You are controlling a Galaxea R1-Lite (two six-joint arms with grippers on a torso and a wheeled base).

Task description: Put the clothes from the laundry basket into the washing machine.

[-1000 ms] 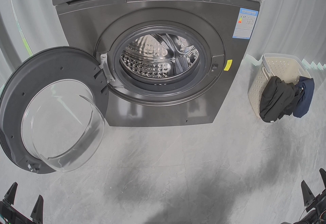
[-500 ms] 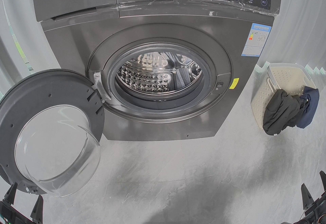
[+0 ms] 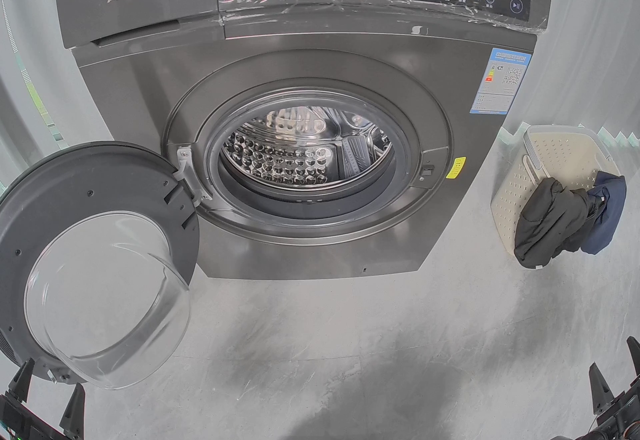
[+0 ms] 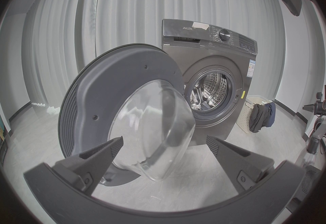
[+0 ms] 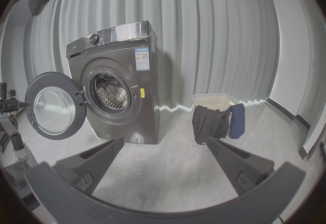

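A black garment [image 3: 547,228] and a navy blue garment [image 3: 605,211] hang over the front rim of the cream perforated plastic laundry basket [image 3: 567,151]. The basket stands on the grey floor [image 3: 400,328] just right of the dark grey front-loading washing machine [image 3: 147,81]. The machine's round glass-bowled door [image 3: 67,194] is swung wide to the left, exposing the steel drum [image 3: 300,148]. The left gripper [image 3: 50,388], fingers apart, sits low near the door's lower edge, and its wrist view has the door close ahead. The right gripper [image 3: 613,368], fingers apart, is well short of the basket. Its wrist view shows a strip of floor between machine and basket.

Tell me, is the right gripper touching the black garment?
Apart. The right wrist view shows bare floor between the right gripper and the black garment.
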